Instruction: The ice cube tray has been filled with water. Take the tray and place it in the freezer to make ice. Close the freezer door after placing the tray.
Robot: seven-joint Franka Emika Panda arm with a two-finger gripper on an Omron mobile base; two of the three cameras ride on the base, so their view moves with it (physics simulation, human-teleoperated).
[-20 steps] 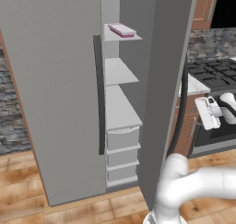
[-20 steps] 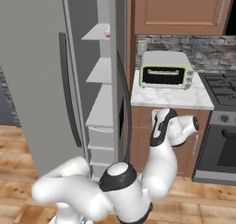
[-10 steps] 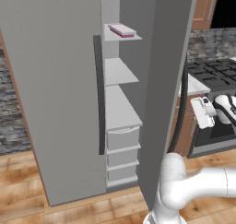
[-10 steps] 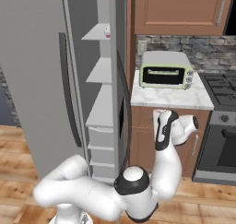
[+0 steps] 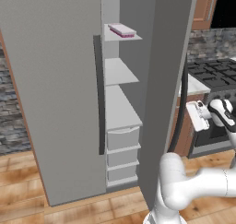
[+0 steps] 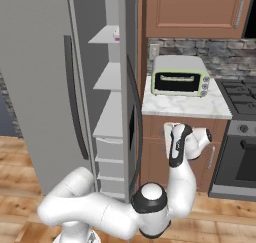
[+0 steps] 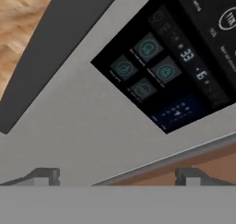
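I see the flat pink ice cube tray [image 5: 121,30] on the freezer's [image 5: 120,108] top shelf; my tool [image 7: 117,174] spread, facing the glossy dispenser panel [image 7: 168,64].

Ice cube tray [image 5: 122,30] on top freezer shelf [image 5: 110,36]

Pale pink-lilac flat rectangular ice cube tray [image 5: 122,30] on top white shelf inside tall narrow freezer [image 5: 120,108]. Drawers stacked below shelves. Tall plain grey fridge door [image 5: 55,89] closed, left of compartment. Grey dispenser-panel door [image 7: 138,103] right of freezer. Pale green toaster oven [image 6: 180,77] on marble desk [image 6: 185,105], right of refrigerator; dark stove [image 6: 242,137] further right.
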